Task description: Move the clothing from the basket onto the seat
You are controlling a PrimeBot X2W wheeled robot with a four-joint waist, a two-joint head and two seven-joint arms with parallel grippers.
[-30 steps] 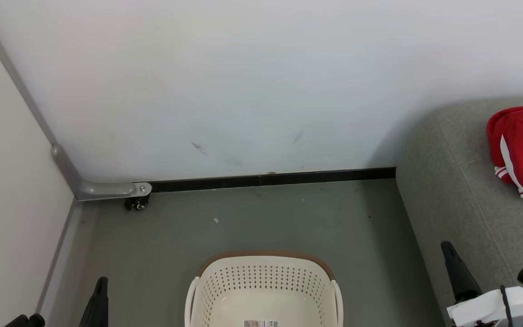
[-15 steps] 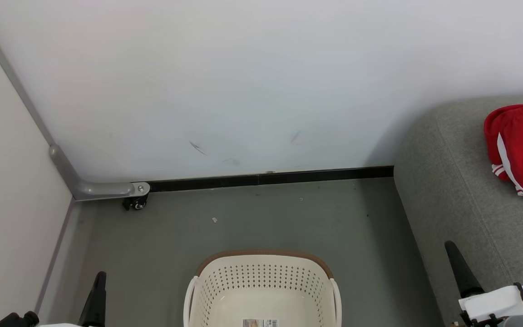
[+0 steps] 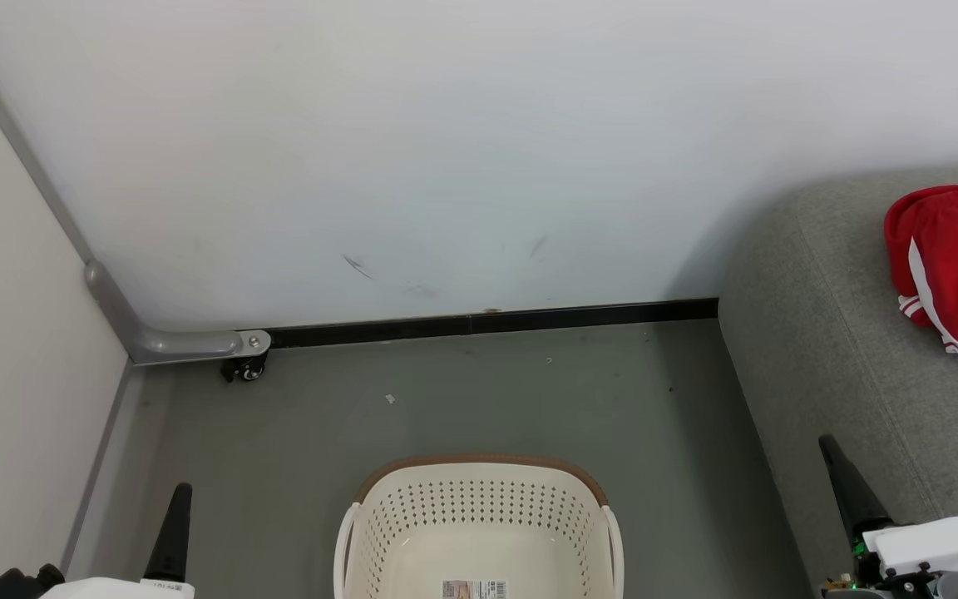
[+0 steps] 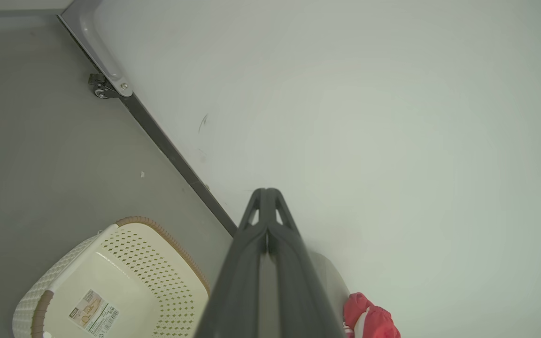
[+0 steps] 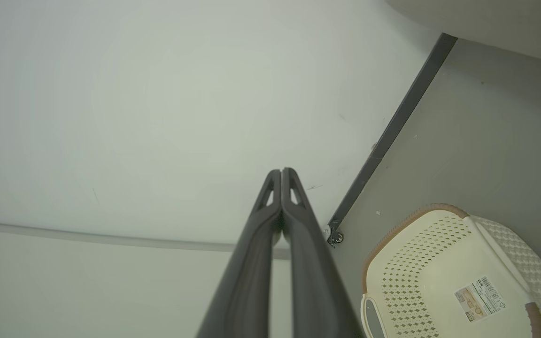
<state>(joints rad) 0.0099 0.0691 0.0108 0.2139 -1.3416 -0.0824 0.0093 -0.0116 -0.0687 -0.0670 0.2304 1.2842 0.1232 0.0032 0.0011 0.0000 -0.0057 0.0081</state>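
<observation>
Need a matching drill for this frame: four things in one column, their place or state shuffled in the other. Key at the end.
Column one
1. basket
2. clothing
3. left hand
4. paper label

Column two
A. stuck to the inside bottom of the basket
B. lying on the grey seat
C. shut, holding nothing
D. standing on the floor, no garment seen in it

Pairs: 1-D, 2-B, 3-C, 4-A
</observation>
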